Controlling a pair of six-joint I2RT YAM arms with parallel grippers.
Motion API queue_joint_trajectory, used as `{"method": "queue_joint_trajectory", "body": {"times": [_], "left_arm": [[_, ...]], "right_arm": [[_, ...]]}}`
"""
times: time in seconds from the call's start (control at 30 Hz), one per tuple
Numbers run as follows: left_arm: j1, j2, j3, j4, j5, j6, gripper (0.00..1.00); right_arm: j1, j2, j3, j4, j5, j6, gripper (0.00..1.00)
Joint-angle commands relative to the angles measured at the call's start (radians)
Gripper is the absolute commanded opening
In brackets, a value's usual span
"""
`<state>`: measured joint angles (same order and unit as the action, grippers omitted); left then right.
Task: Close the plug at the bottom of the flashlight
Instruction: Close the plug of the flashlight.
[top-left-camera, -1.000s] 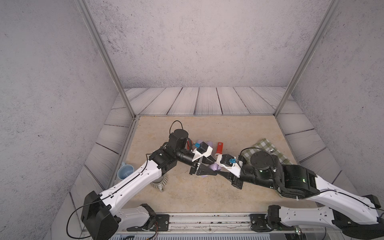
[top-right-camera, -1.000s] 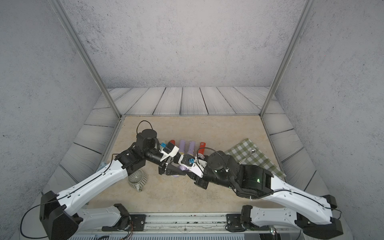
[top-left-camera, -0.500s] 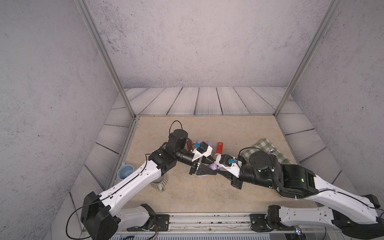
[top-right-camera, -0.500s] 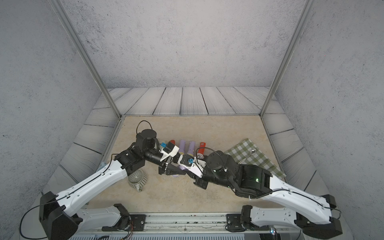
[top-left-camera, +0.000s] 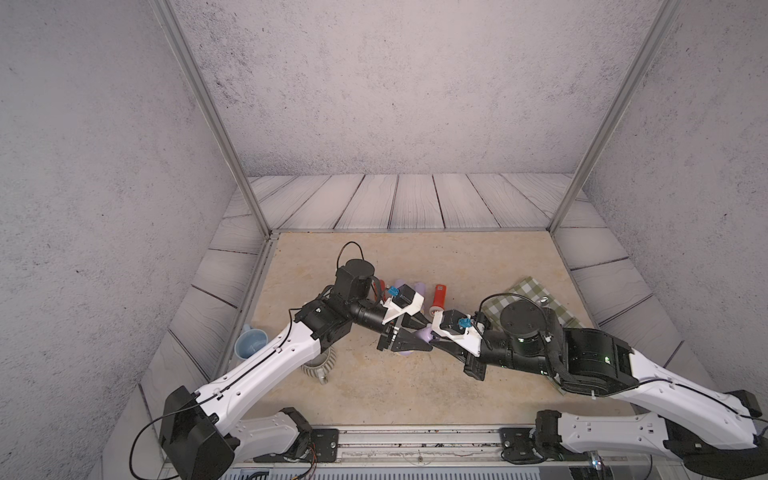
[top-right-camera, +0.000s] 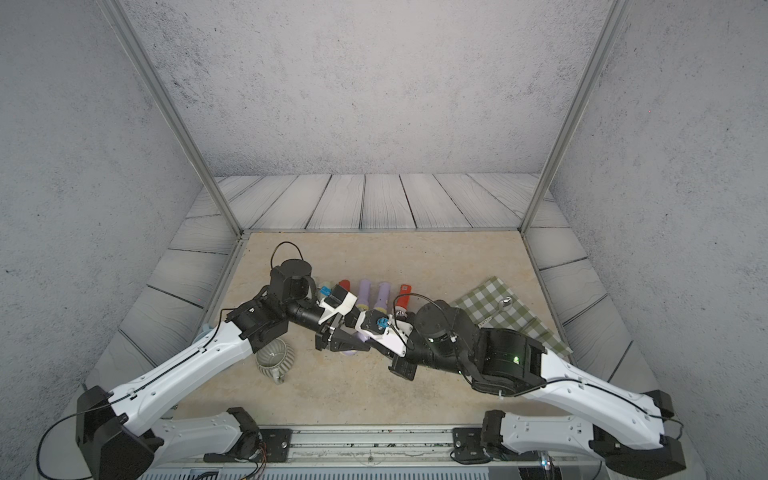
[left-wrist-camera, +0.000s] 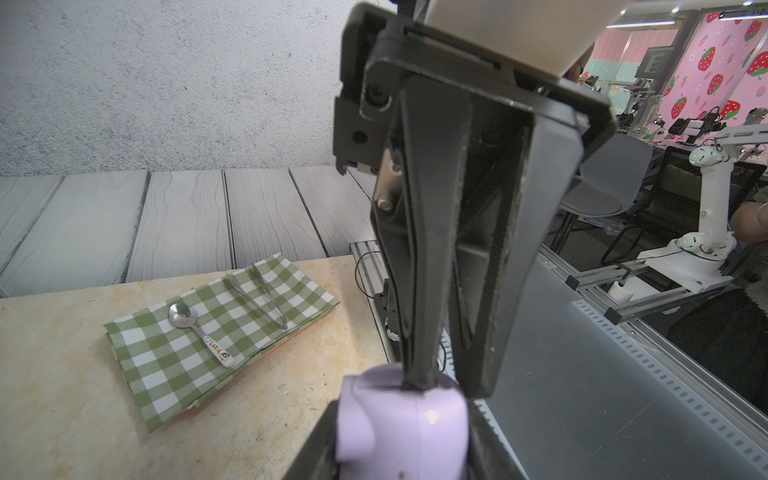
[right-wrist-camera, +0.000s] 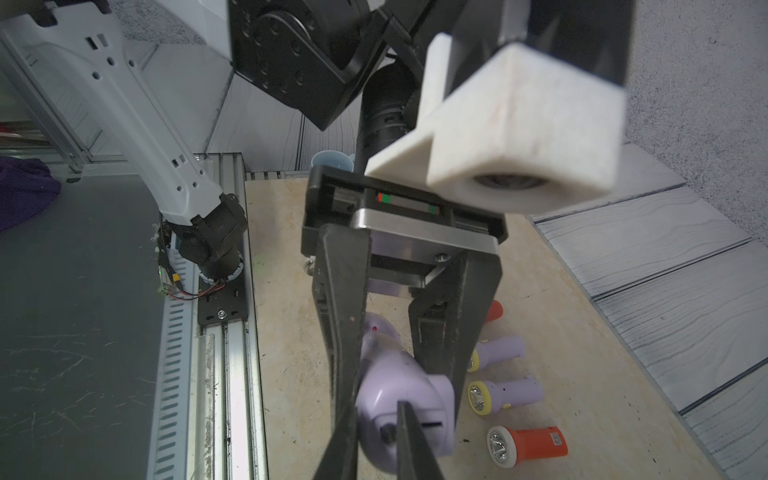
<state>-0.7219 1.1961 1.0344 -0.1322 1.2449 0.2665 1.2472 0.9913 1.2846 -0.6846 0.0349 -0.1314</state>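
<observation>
While looking down in both top views, finding the lilac flashlight (top-left-camera: 424, 333) over the middle of the tabletop (top-left-camera: 374, 395), just in front of a row of four other flashlights (top-right-camera: 381, 297) lying side by side. Seeing it pinched across its body by the left claw (left-wrist-camera: 401, 409), both fingers pressing tight against the lilac sides. Seeing it hanging well above the surface, not resting on it. Seeing the right claw (left-wrist-camera: 446, 382) pointing at the flashlight's bottom end from the opposite side, its fingers standing only a narrow gap apart, one fingertip (left-wrist-camera: 415, 380) touching the end face. Not managing to tell pinching from mere touching there. Making out, in the right wrist view, a slot-shaped opening (right-wrist-camera: 432, 424) and a small dark spot (right-wrist-camera: 387, 434) on that end face, the spot sitting between the right claw's two fingertips; not recognising the plug itself with any certainty. Noticing a green checked cloth (left-wrist-camera: 166, 374) lying flat toward the right side of the tabletop, carrying a spoon (left-wrist-camera: 183, 314) and a pair of metal tongs (left-wrist-camera: 266, 301). Spotting a grey ribbed cup (top-right-camera: 274, 355) on the tabletop beside the left arm, and a pale blue cup (top-left-camera: 250, 345) at the tabletop's left edge.
</observation>
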Motion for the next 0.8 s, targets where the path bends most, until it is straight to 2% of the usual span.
{"method": "queue_joint_trajectory", "body": {"times": [0.0,0.3,0.47,0.6,0.77], "left_arm": [[0.001,-0.030,0.011,0.071,0.002,0.005,0.00],[0.005,-0.032,0.007,0.074,-0.004,0.004,0.00],[0.006,-0.032,0.007,0.080,-0.003,-0.001,0.00],[0.007,-0.033,0.006,0.080,-0.005,-0.001,0.00],[0.007,-0.033,0.006,0.082,-0.005,-0.004,0.00]], "right_arm": [[0.010,0.026,-0.002,-0.064,-0.118,0.009,0.17],[0.009,0.013,0.011,-0.075,-0.245,0.006,0.14],[0.010,-0.013,0.014,-0.065,-0.311,0.010,0.15],[0.009,-0.033,0.019,-0.064,-0.303,0.016,0.22],[0.010,-0.090,0.013,-0.047,-0.220,0.021,0.41]]}}
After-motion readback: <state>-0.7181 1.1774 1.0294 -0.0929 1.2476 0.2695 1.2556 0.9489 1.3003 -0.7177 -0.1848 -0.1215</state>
